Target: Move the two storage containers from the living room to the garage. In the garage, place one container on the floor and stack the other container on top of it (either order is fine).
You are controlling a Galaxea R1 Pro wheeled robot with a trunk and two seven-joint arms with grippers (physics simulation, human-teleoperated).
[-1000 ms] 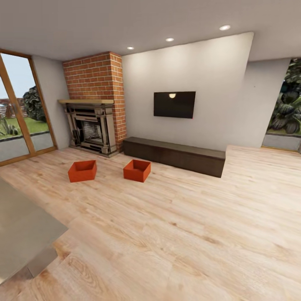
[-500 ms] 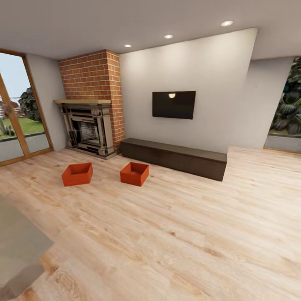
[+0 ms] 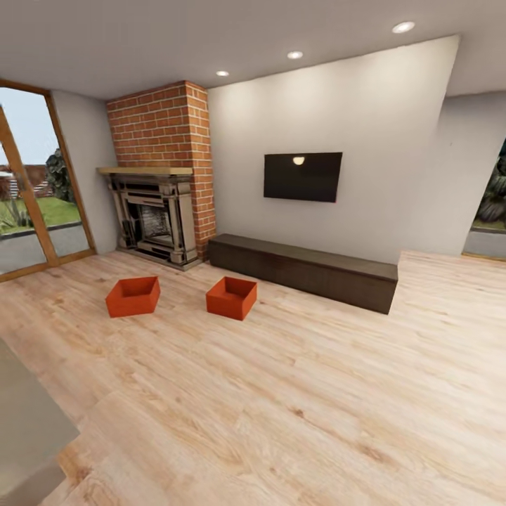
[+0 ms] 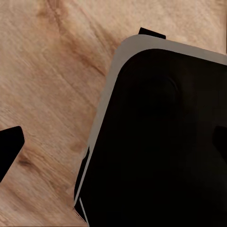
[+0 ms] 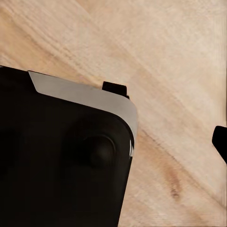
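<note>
Living room plank floor [image 3: 295, 393] | two storage containers [image 3: 133, 296] [image 3: 231, 297] near fireplace [image 3: 156, 221] | pincer state: cannot tell

Head camera panned slightly left since 0.5 s ago, reversing the previous drift: the 2 storage containers [image 3: 133, 296] [image 3: 231, 297], fireplace [image 3: 156, 218], TV [image 3: 303, 176] and cabinet [image 3: 303, 270] all sit further right in view. Objects themselves unmoved.
</note>
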